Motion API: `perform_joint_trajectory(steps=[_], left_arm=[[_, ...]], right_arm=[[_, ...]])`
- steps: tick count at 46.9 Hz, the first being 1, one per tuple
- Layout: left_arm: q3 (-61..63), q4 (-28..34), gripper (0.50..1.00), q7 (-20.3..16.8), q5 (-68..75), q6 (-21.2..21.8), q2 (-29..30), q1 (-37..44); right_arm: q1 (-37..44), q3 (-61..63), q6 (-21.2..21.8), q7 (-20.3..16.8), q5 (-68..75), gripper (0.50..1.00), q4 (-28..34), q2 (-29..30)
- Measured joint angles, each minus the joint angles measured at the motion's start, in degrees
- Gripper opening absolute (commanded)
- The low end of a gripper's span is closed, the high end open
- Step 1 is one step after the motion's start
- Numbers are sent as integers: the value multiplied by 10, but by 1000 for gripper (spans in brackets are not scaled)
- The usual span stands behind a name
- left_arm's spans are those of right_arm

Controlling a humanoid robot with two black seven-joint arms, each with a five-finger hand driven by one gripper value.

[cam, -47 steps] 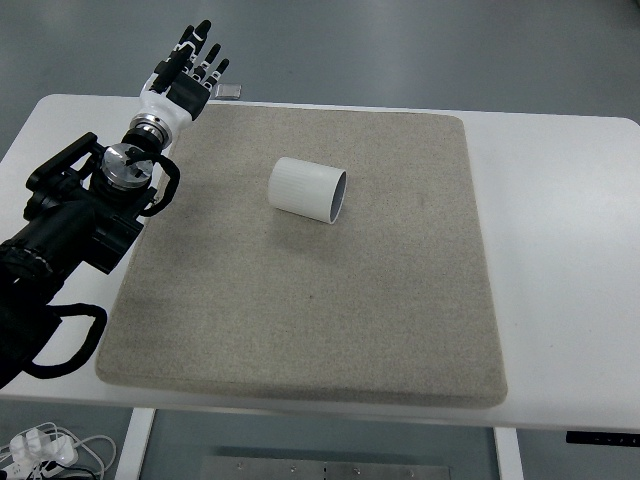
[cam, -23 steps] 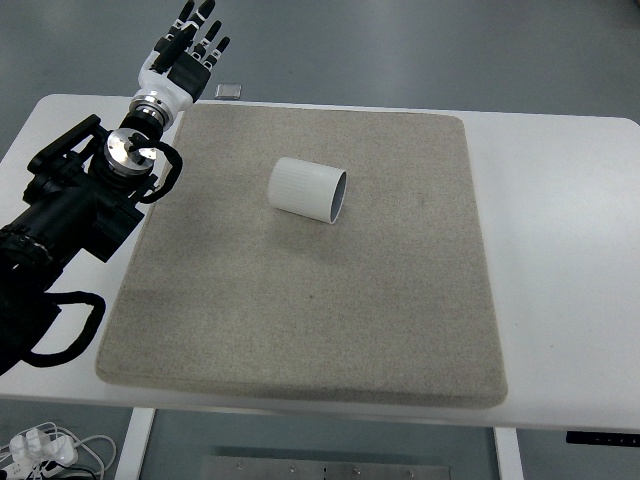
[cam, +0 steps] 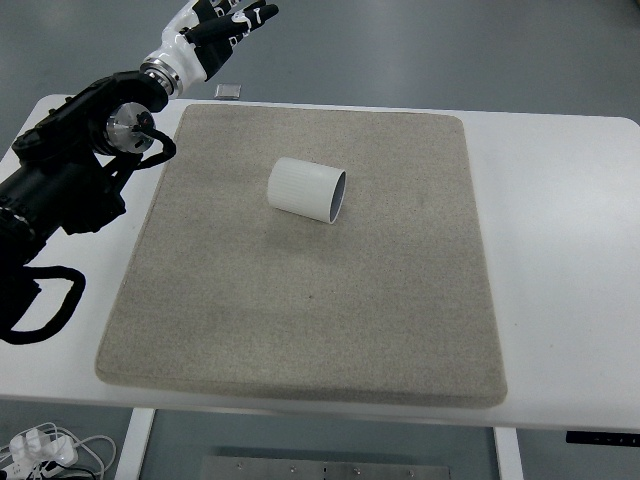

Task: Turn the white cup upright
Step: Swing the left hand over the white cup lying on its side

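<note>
A robotics test lab: a plain white table (cam: pixel 560 220) stands on a smooth grey-blue floor (cam: pixel 420 50), and a square grey felt mat (cam: pixel 300 300) covers most of the tabletop as a work surface. A black robot arm (cam: pixel 70 190) reaches over the table's left edge. Below the table's near left corner, white cables (cam: pixel 45 448) lie loose on the floor.

The left arm (cam: pixel 70 185) enters from the picture's left edge and reaches up toward the top. Its left hand (cam: pixel 215 30) is held level with fingers spread, holding nothing.
</note>
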Motion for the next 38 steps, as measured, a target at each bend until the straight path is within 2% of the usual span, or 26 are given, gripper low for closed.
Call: perform_joint_trajectory(steps=[11,21,28,38], left_arm=[[89,-92,990,1,147,-12,59,-10],[184,-120,992,1,244,-59,105,-72],[248,-151,992,0,271,-65,112,-98],[288,-219,992,0,395,-78,125,-108]], right_arm=[[0,0,0,0,0,952,0,0],[0,0,0,0,0,952,0,0],[0,0,0,0,0,952,0,0],[0,0,0,0,0,952,0,0]])
